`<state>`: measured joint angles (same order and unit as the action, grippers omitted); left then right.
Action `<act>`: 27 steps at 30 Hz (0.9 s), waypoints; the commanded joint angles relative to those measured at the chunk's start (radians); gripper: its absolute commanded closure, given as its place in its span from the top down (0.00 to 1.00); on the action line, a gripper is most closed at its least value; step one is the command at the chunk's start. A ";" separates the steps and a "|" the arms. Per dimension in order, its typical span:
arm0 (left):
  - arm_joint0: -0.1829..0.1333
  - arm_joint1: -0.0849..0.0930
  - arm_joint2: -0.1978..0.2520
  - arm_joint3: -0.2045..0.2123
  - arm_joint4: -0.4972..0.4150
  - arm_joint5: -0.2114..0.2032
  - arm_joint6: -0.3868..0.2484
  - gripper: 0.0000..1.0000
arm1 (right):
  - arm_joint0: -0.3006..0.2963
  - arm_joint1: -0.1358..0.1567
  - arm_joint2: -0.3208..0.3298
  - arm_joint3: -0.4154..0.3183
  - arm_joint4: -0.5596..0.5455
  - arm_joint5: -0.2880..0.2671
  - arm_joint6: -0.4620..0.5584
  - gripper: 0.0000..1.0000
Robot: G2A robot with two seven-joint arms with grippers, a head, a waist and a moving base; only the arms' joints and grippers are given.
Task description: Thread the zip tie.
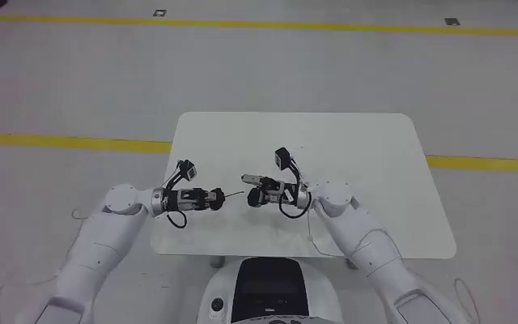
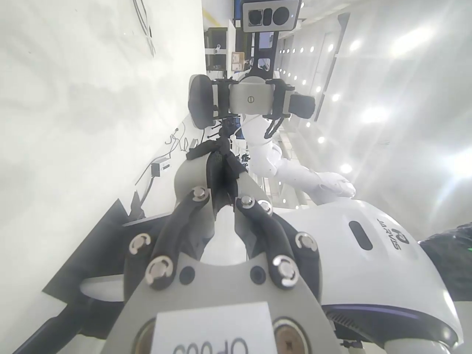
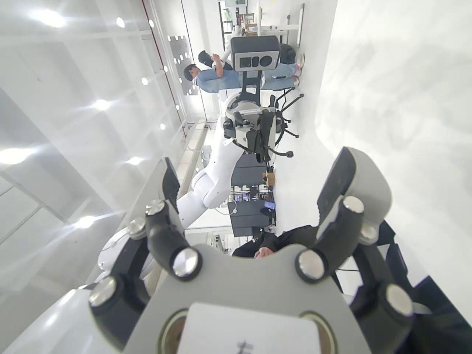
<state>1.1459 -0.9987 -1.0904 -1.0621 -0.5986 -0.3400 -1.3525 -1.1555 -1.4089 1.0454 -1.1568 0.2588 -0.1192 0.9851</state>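
Note:
My left gripper (image 1: 218, 197) (image 2: 221, 165) is shut on a thin black zip tie (image 1: 233, 193) (image 2: 220, 149), whose free end points across the gap at the right gripper. Facing it, my right gripper (image 1: 248, 189) (image 3: 256, 171) stands open with nothing between its fingers, the tie's tip just short of it. Both hang above the front left part of the white table (image 1: 364, 154). The right wrist view has the left gripper (image 3: 263, 149) farther off, the zip tie (image 3: 282, 153) sticking out of it. The left wrist view has the open right gripper (image 2: 250, 103) ahead.
A second black zip tie (image 2: 142, 20) lies loose on the table beyond the right gripper. The table's far half and right side are bare. The front edge (image 1: 243, 255) is close below both arms.

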 commanded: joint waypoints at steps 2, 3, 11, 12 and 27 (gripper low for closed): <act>0.000 0.000 0.000 0.000 0.000 0.000 0.000 0.00 | -0.004 0.000 -0.001 -0.004 0.001 0.002 -0.008 1.00; 0.005 -0.001 0.005 -0.007 -0.002 0.009 0.016 0.00 | -0.008 0.000 -0.004 -0.009 0.001 0.005 -0.016 1.00; 0.010 0.000 0.020 -0.005 -0.063 0.000 -0.038 0.00 | 0.014 0.005 -0.003 0.027 0.084 0.035 0.067 1.00; 0.010 0.002 0.023 -0.007 -0.068 0.000 -0.038 0.00 | 0.017 0.005 -0.002 0.032 0.091 0.034 0.073 1.00; 0.013 0.029 0.048 -0.044 -0.123 0.000 -0.038 0.00 | 0.016 0.020 -0.001 0.027 0.100 -0.009 0.100 0.42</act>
<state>1.1594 -0.9699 -1.0421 -1.1058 -0.7216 -0.3400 -1.3900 -1.1389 -1.3893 1.0455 -1.1284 0.3612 -0.1260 1.0847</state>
